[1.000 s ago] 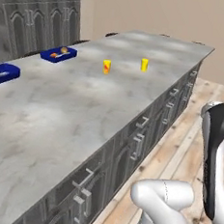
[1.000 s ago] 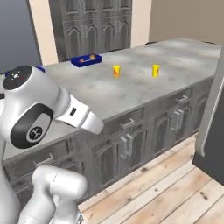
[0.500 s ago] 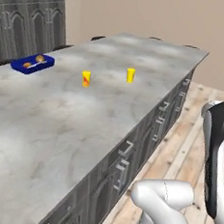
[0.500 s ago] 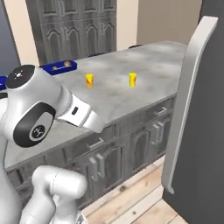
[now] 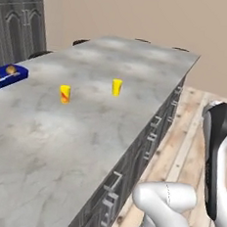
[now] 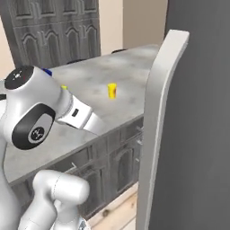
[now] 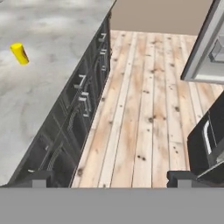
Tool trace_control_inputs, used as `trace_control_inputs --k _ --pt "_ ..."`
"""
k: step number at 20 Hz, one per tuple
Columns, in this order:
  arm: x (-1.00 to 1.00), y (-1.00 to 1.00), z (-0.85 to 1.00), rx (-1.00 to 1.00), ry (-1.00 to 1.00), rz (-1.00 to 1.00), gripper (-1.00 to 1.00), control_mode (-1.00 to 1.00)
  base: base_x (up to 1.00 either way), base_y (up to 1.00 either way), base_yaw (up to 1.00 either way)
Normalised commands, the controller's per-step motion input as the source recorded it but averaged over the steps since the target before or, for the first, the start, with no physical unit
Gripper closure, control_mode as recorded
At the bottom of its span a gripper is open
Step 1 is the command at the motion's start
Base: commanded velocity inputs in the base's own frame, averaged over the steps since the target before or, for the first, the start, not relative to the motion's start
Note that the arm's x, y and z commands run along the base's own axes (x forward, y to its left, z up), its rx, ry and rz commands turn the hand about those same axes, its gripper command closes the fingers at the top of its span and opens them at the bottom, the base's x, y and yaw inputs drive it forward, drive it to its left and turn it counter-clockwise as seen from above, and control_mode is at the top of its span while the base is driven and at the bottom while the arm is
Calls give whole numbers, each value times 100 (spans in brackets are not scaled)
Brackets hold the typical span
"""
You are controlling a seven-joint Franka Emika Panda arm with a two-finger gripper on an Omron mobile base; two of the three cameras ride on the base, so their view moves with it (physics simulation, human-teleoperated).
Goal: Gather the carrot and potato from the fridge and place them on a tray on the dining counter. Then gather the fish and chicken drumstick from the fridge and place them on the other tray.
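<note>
A long grey marble dining counter (image 5: 84, 132) runs along a plank floor (image 7: 144, 109), with dark cabinet fronts below it. In the hand view the gripper (image 7: 109, 178) hangs over bare floor, jaws spread wide and empty.

Far off to the jaws' left, near the counter's far edge, sits a blue tray (image 5: 7, 76) with two small round items in it, likely the vegetables. Nearer stand two yellow cups (image 5: 64, 94) (image 5: 117, 87), apart on the open marble.

To the jaws' right the open fridge door (image 6: 159, 130) stands edge-on. The fish and drumstick are presumably inside, unseen; that door edge could catch the arm reaching in.
</note>
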Motion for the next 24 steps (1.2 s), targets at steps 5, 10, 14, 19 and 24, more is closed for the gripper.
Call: trace_control_inputs --k 5,10,14,19,24 --pt "0 0 0 0 0 0 -100 100 64 -34 -21" --pt "0 0 0 0 0 0 -100 100 64 -42 -20" --pt "0 0 0 0 0 0 -100 100 58 -40 -24" --pt "0 0 0 0 0 0 -100 100 58 -29 -37" --pt "0 0 0 0 0 0 -100 100 50 -21 -48"
